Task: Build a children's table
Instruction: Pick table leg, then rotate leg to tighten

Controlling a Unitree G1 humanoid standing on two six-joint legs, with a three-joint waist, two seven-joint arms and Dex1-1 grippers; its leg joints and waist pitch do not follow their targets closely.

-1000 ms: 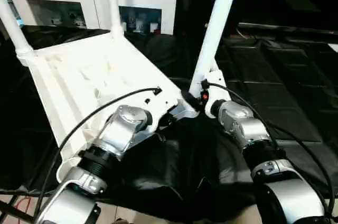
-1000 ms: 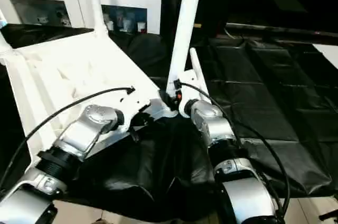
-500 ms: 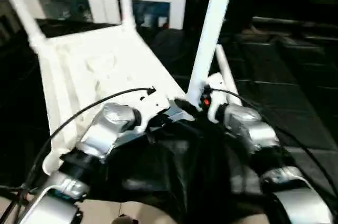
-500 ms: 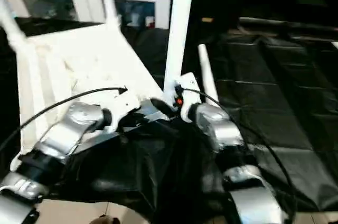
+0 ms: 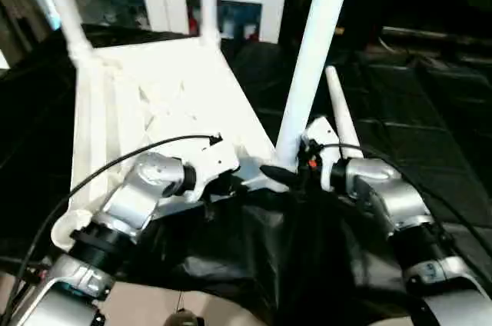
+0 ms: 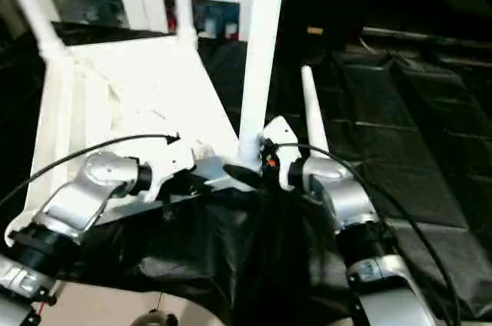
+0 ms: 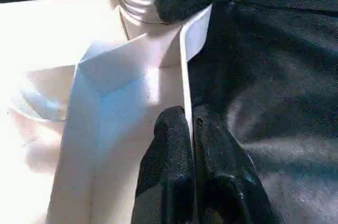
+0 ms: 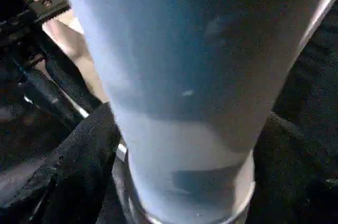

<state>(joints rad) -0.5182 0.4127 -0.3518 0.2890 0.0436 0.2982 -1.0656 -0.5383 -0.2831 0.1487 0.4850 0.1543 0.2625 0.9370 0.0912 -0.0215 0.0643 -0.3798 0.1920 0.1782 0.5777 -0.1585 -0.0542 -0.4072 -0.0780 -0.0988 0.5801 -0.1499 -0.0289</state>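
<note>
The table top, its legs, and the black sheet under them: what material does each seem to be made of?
Table top: looks like white moulded plastic, smooth with a slight sheen; thin ribs and walls show on its underside.
Legs: probably the same white plastic, smooth hollow-looking tubes; the left wrist view shows ridged rings at one leg's base.
Black sheet: seems a thin glossy plastic film or coated fabric, as it wrinkles, folds and reflects light.
</note>
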